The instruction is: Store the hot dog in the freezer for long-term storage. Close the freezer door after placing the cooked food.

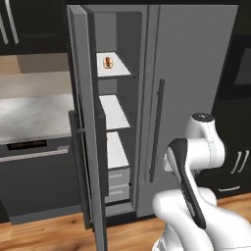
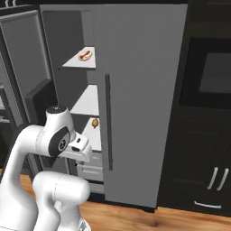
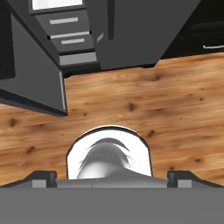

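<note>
hot dog point(image 1: 108, 62) on top freezer point(image 1: 117, 122) shelf, freezer door point(image 1: 88, 132) open, small orange-brown item point(image 2: 95, 122) lower, jaws apart, empty

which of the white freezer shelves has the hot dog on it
The top shelf. The hot dog lies on it; the middle shelf is bare, and the lowest one holds a tiny orange-brown item.

1. The freezer door point(image 2: 22, 58) stands wide open.
2. The hot dog point(image 2: 85, 55) lies on the top white shelf point(image 2: 76, 63) of the freezer point(image 2: 72, 31).
3. A tiny orange-brown item point(image 2: 94, 122) sits two shelves lower.
</note>
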